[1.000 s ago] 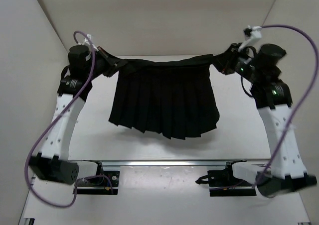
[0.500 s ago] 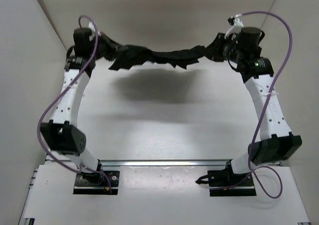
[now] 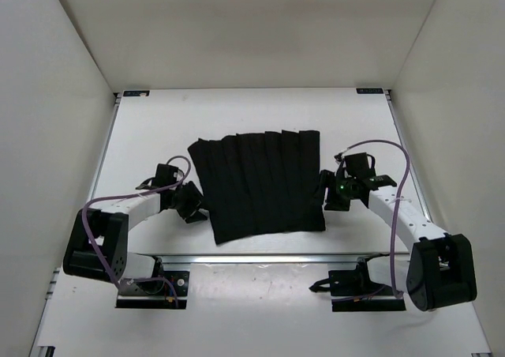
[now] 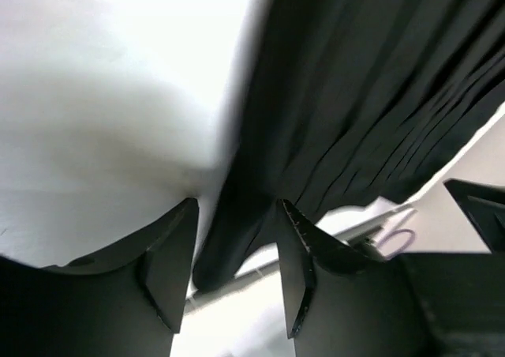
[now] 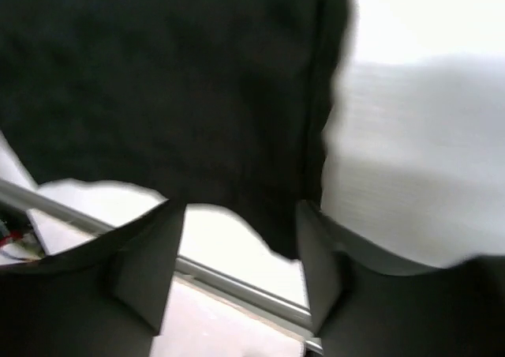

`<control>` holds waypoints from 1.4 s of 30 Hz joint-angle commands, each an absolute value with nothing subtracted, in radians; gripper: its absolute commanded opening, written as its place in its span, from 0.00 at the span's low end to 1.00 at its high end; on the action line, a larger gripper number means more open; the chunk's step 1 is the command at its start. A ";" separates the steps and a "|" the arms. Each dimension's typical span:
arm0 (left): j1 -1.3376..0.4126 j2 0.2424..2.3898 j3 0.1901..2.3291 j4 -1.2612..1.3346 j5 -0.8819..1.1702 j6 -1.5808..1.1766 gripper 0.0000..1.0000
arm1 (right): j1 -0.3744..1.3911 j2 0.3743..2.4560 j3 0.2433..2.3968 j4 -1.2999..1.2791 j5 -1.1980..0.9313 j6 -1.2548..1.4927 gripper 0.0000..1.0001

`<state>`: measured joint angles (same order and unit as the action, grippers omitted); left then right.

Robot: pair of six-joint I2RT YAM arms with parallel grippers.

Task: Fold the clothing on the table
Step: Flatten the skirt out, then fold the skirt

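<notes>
Two pincers, both with jaws apart. The left pincer [image 3: 192, 203] is low at the left edge of the clothing [image 3: 256, 183], and the right pincer [image 3: 325, 191] is at its right edge. In each wrist view the cloth's edge lies loose in the gap. The one black garment lies spread flat at the frame's centre on the single white table [image 3: 142, 136]. Its creases run top to bottom, leaning slightly right toward the bottom, and it is a little wider than it is deep.

White walls [image 3: 252, 33] close in on three sides — left, back, right — with a small dark label [image 3: 136, 93] low at the far left, a second label [image 3: 368, 91] far right, and a white panel [image 3: 252, 317] nearest the camera.
</notes>
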<state>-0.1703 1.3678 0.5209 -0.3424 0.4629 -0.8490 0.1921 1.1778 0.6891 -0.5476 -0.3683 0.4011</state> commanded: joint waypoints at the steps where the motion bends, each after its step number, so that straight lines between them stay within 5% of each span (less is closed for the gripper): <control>1: -0.213 1.321 0.515 -0.281 0.397 -0.782 0.56 | 0.173 1.149 0.638 -0.477 -0.322 0.413 0.60; 3: -0.251 1.292 0.509 -0.301 0.352 -0.795 0.63 | 0.175 1.157 0.598 -0.466 -0.299 0.416 0.61; 11: -0.414 1.148 0.460 -0.466 0.301 -0.827 0.62 | 0.277 1.112 0.581 -0.624 -0.186 0.459 0.61; 18: -0.563 1.092 0.336 -0.362 0.285 -0.983 0.59 | 0.323 1.130 0.534 -0.612 -0.219 0.460 0.55; 19: -0.574 1.112 0.336 -0.351 0.278 -0.989 0.59 | 0.330 1.143 0.546 -0.629 -0.219 0.460 0.51; 22: -0.592 1.164 0.341 -0.321 0.281 -0.999 0.58 | 0.368 1.154 0.569 -0.624 -0.206 0.479 0.15; 23: -0.592 1.173 0.347 -0.313 0.281 -0.996 0.50 | 0.380 1.154 0.575 -0.629 -0.230 0.480 0.04; 24: -0.588 1.169 0.356 -0.308 0.276 -0.986 0.30 | 0.371 1.147 0.577 -0.623 -0.247 0.480 0.00; 27: -0.578 1.131 0.376 -0.366 0.265 -0.973 0.00 | 0.383 1.118 0.600 -0.673 -0.255 0.500 0.00; 36: -0.443 0.672 0.348 -0.785 0.325 -0.904 0.00 | 0.443 0.887 0.626 -0.919 -0.350 0.587 0.00; 42: -0.348 0.804 0.561 -0.695 0.391 -0.891 0.00 | 0.281 0.958 0.780 -0.898 -0.500 0.487 0.00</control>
